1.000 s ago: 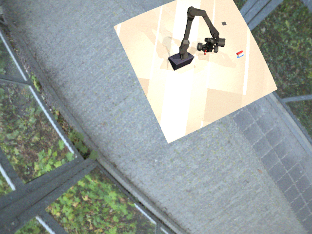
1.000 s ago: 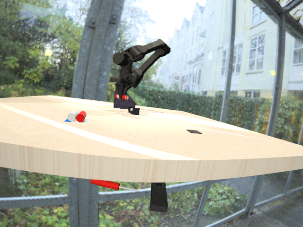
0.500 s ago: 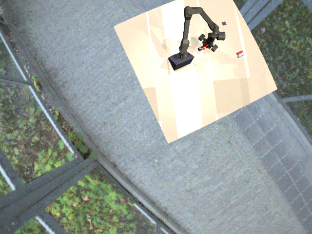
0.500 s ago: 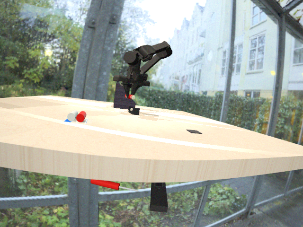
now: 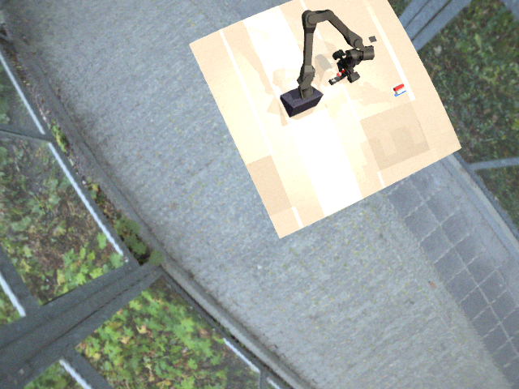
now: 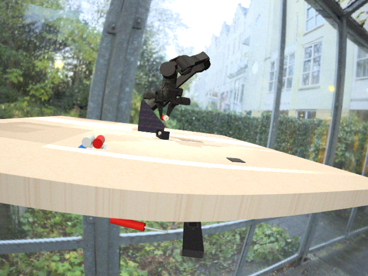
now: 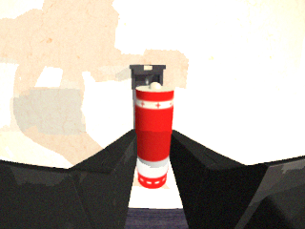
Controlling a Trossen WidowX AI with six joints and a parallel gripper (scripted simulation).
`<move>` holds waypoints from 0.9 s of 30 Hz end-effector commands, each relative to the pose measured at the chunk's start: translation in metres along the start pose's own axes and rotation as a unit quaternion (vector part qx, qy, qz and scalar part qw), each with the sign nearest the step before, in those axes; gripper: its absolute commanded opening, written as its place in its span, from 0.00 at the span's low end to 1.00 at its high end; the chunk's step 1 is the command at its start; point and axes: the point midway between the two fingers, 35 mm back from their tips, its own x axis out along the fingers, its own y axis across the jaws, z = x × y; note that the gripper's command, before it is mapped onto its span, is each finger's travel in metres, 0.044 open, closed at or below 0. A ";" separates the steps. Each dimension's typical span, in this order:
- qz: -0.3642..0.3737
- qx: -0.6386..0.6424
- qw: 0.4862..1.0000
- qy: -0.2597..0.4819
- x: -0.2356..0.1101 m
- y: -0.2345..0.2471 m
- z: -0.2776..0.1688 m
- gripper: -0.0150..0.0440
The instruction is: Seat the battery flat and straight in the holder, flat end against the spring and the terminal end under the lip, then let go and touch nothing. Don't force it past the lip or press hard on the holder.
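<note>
My gripper (image 5: 342, 71) (image 6: 164, 114) (image 7: 152, 135) is shut on the red battery (image 5: 340, 73) (image 6: 164, 117) (image 7: 152, 129), which has white bands. In the wrist view the battery points away from me, its pale terminal end at the far tip. I hold it in the air above the table. The small black holder (image 5: 336, 80) (image 6: 163, 134) (image 7: 147, 72) lies on the table just below and ahead of the battery. In the wrist view only the holder's far end shows, right behind the battery's tip; its spring and lip are hidden.
The wooden table (image 5: 293, 188) (image 6: 178, 192) carries the arm's dark base (image 5: 301, 101) (image 6: 147, 120), a red cylinder (image 6: 98, 141) and a white cylinder (image 6: 88, 140) on a blue pad (image 5: 399, 89), and a flat dark square (image 5: 372, 39) (image 6: 235, 159). A red screwdriver (image 6: 127, 224) shows under the table.
</note>
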 end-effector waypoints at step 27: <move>-0.012 -0.002 0.991 -0.132 0.038 0.003 0.005 0.37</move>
